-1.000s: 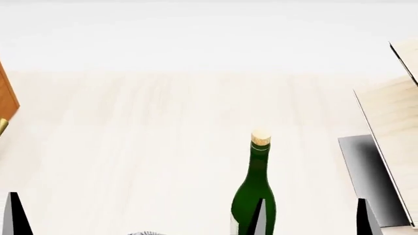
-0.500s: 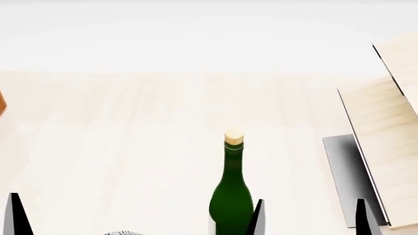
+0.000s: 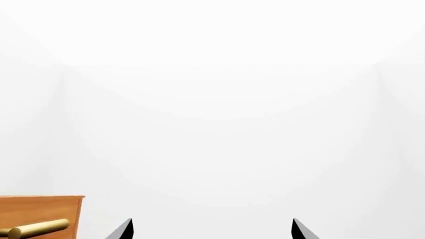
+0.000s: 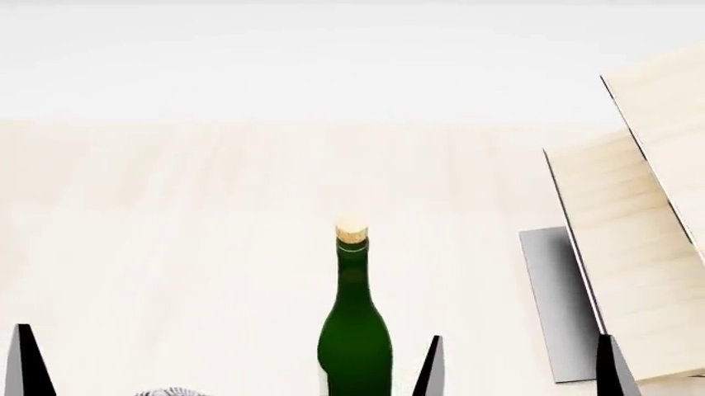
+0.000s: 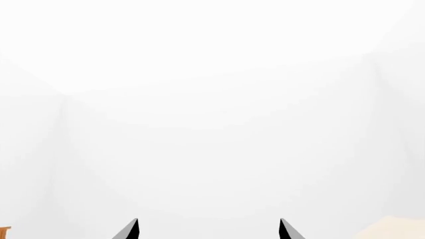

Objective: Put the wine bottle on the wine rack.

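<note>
The wine bottle (image 4: 355,334) stands upright on the pale wood table, low in the middle of the head view, dark green with a tan cork (image 4: 352,231). The wine rack (image 4: 628,247) stands at the right, two slanted light-wood boards on a grey metal base (image 4: 556,305). My right gripper (image 4: 518,367) is open and empty, between the bottle and the rack, its left fingertip just right of the bottle. It also shows in the right wrist view (image 5: 209,229), facing blank white. My left gripper (image 3: 211,229) is open and empty; one fingertip (image 4: 25,363) shows at the far left.
The rim of a patterned bowl (image 4: 165,392) peeks in at the bottom edge, left of the bottle. The orange-brown cabinet (image 3: 40,211) with a brass handle (image 3: 37,229) shows in the left wrist view. A pale wood corner (image 5: 391,230) shows in the right wrist view.
The head view has swung right: the bottle and the rack have slid left in it, and the cabinet has left it at the left. The gripper tips keep their places in the view.
</note>
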